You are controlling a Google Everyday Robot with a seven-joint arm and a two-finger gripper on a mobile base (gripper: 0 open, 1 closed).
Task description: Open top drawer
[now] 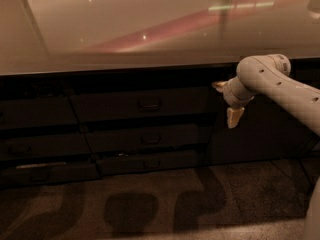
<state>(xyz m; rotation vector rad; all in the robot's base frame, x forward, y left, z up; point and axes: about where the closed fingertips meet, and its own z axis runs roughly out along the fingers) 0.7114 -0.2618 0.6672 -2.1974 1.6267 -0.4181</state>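
The top drawer point(140, 105) is a dark flat front with a small loop handle point(149, 104) at its centre, just below the counter edge, and it sits flush with the cabinet. My gripper point(231, 115) hangs at the end of the white arm point(280, 84), to the right of the drawer stack, in front of the dark panel beside it. Two pale fingers show, one pointing down and one to the left. They touch nothing.
Two shallower drawer fronts point(145, 139) lie below the top one, and another stack of dark drawers point(40, 134) stands at the left. A glossy pale counter top point(125, 29) runs above. A patterned floor point(150, 204) lies in front.
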